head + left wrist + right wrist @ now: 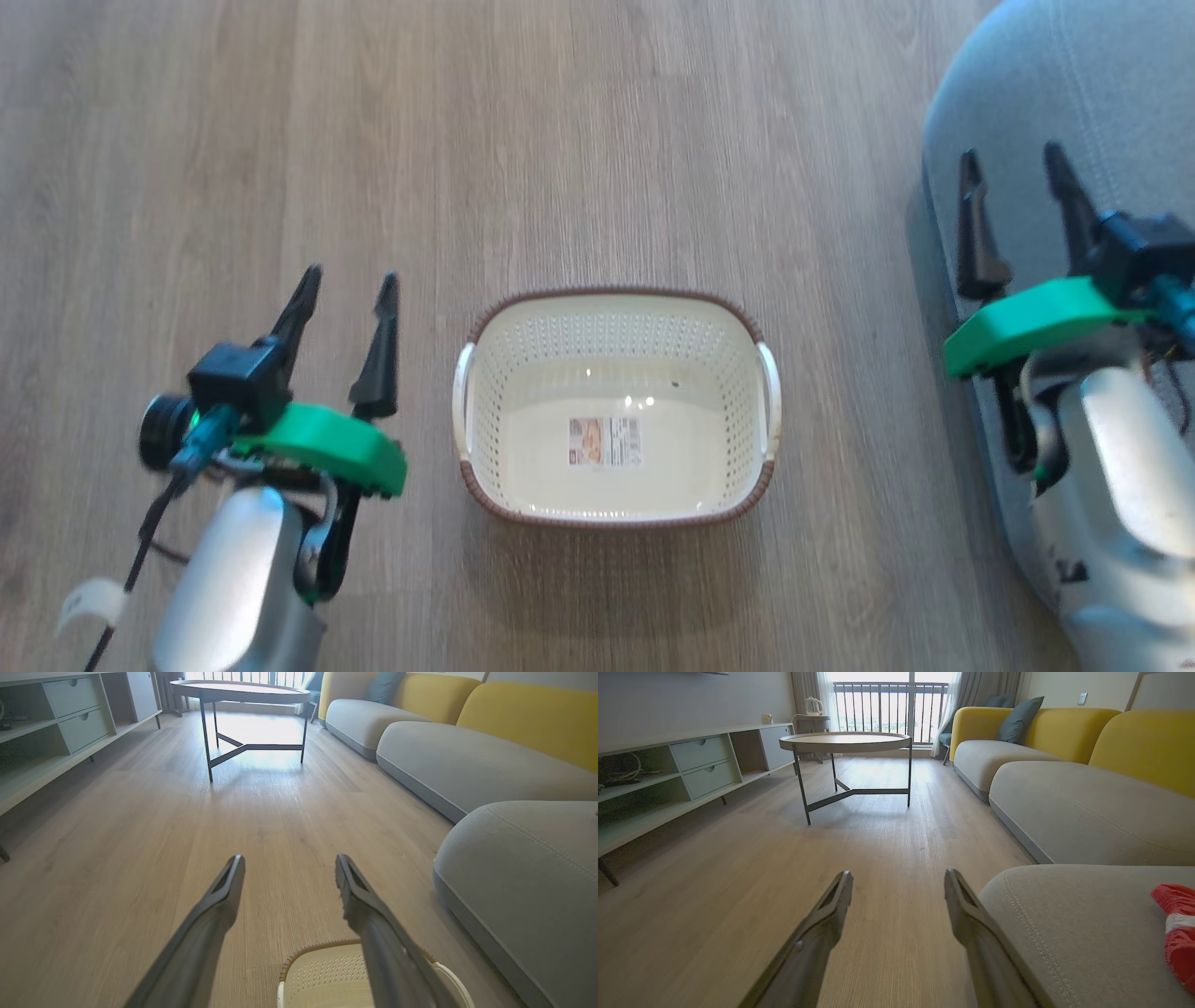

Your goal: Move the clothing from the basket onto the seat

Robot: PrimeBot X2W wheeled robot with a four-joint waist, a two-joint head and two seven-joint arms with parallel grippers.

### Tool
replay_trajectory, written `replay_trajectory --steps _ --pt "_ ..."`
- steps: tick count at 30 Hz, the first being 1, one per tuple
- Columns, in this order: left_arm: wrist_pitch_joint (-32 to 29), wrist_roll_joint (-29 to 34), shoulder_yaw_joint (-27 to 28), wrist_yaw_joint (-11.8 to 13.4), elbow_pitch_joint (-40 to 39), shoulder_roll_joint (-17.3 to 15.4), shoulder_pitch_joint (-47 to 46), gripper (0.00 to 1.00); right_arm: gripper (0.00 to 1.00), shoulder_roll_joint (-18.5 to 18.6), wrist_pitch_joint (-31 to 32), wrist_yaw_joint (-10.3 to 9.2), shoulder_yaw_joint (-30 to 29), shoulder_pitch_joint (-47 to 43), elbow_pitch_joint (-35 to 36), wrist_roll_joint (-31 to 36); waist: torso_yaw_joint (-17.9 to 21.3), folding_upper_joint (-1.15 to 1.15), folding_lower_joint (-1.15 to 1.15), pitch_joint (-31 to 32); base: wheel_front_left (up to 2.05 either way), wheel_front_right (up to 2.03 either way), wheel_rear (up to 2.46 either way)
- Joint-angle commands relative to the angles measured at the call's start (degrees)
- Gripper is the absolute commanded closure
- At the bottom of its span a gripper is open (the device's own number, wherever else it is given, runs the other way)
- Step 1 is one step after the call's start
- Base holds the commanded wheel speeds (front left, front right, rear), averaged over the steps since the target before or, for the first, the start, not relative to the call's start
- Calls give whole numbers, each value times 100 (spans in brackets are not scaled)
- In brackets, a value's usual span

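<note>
The cream basket (pixel 485 327) stands on the wood floor, holding just a label on its bottom. Its far rim (pixel 322 945) peeks in at the bottom of the left wrist view. The red clothing (pixel 1178 926) with a white stripe lies on the grey seat (pixel 1087 924) at the right edge of the right wrist view. My left gripper (pixel 347 287) hangs open to the left of the basket, nothing between its fingers. My right gripper (pixel 1013 168) is open over the seat's edge (pixel 1036 84), well left of the clothing, and holds nothing.
A round metal-legged table (pixel 845 742) stands farther back on the floor. A low shelf unit with drawers (pixel 691 765) runs along the left wall. Grey and yellow sofa sections (pixel 1064 793) line the right side. Bare wood floor lies between.
</note>
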State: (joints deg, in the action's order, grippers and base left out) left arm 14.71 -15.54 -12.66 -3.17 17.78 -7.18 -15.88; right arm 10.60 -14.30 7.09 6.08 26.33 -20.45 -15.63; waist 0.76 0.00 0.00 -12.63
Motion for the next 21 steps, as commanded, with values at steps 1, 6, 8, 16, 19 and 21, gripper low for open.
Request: replay_trajectory --steps 1,6,8,16,19,21 --pt "29 41 241 24 -174 -44 -96 0 0 -39 -70 40 82 -34 171 -1 -38 0 0 145 0 0 0" --pt "29 212 670 21 -236 65 250 0 0 -184 -70 40 181 -355 104 84 13 0 0 387 0 0 0" --pt "29 275 806 6 -252 108 372 0 0 -232 -70 40 170 -506 78 102 31 0 0 480 0 0 0" --pt "29 416 1243 -50 -271 291 857 0 0 -384 -70 40 106 -1106 7 125 86 0 0 866 0 0 0" --pt "29 517 1365 -31 -327 330 994 0 0 -394 -70 40 130 -1231 16 159 104 0 0 921 0 0 0" --pt "29 563 1428 -17 -353 355 1078 0 0 -411 -70 40 130 -1294 25 169 106 0 0 945 0 0 0"
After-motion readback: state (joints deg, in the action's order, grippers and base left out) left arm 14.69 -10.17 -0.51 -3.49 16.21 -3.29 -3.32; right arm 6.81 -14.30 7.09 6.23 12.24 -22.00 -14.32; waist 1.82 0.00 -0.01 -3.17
